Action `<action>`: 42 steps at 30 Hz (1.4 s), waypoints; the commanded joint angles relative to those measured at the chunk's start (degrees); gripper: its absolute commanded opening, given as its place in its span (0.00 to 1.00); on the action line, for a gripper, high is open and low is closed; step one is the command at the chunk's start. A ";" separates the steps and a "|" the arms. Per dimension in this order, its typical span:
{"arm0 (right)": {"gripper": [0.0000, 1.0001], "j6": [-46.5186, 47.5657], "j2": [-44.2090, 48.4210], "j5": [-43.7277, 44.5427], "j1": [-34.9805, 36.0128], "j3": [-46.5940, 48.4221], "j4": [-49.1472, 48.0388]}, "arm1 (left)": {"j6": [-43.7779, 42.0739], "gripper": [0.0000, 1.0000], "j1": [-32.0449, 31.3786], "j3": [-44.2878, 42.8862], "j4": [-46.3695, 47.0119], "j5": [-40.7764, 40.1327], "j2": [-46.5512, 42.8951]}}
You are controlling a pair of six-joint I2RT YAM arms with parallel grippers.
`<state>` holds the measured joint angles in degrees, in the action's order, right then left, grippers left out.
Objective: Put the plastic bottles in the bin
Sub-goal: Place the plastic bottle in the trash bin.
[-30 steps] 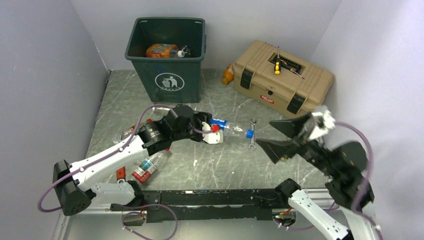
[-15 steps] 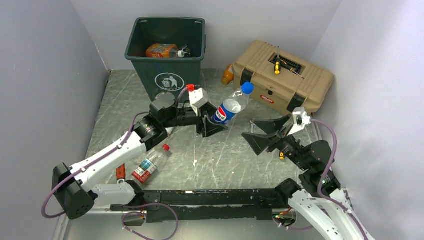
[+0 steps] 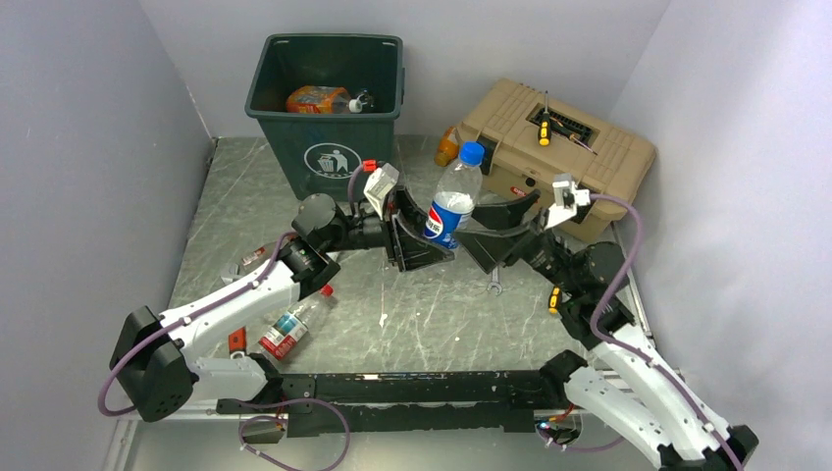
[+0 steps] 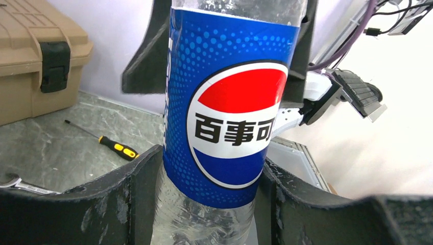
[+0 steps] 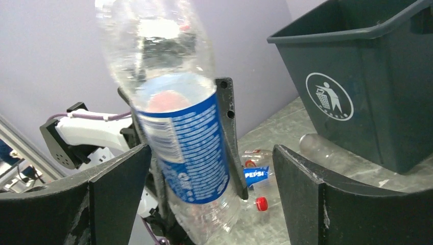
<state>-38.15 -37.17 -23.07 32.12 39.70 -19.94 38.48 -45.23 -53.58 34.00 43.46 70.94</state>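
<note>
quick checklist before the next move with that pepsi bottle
1. Left gripper shut on the clear plastic bottle with the blue Pepsi label: ok.
2. Bottle roughly upright, blue cap on: ok.
3. Right gripper open, a finger on each side of the bottle: ok.
4. Right fingers clear of the bottle: cannot tell.
5. Tall dark green plastic bin open-topped, with room inside: ok.

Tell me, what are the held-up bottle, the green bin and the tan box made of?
The Pepsi bottle looks like thin clear plastic: you see through it, it glints, and it wears a glossy blue label. The bin seems hard, dark green plastic, smooth and slightly shiny, with a printed white symbol. The toolbox looks like thick tan plastic, matte, with black latches.
</note>
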 commanded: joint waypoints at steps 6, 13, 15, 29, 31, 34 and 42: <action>0.77 -2.35 -6.92 -0.92 3.13 4.49 -11.45 | 1.21 0.40 -0.73 -1.20 1.74 0.90 -0.13; 0.48 0.84 -9.63 0.90 6.31 6.85 -9.75 | -3.03 0.49 -1.69 -2.18 -4.33 -1.44 -1.23; 0.41 1.54 -8.66 1.66 6.43 6.37 -9.09 | -4.23 0.59 -1.70 -2.15 -5.94 -2.30 -1.97; 0.35 16.10 2.24 7.42 6.47 5.92 16.75 | -22.93 0.99 -0.21 -14.48 -28.09 -20.23 -14.60; 0.34 16.31 2.32 7.02 6.47 5.50 16.89 | -20.85 0.99 -0.14 -21.84 -30.39 -15.80 -10.63; 0.34 16.02 1.28 5.09 6.43 5.60 16.53 | -15.83 1.00 -0.13 -30.11 -30.28 -8.41 -4.05; 0.34 15.78 -0.50 3.02 6.55 6.26 15.67 | -8.61 1.00 -0.23 -35.71 -29.59 -3.81 6.09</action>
<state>-23.49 -37.60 -18.59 38.41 44.03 -2.90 25.67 -45.47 -88.14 7.14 36.45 73.87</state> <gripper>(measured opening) 0.456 0.995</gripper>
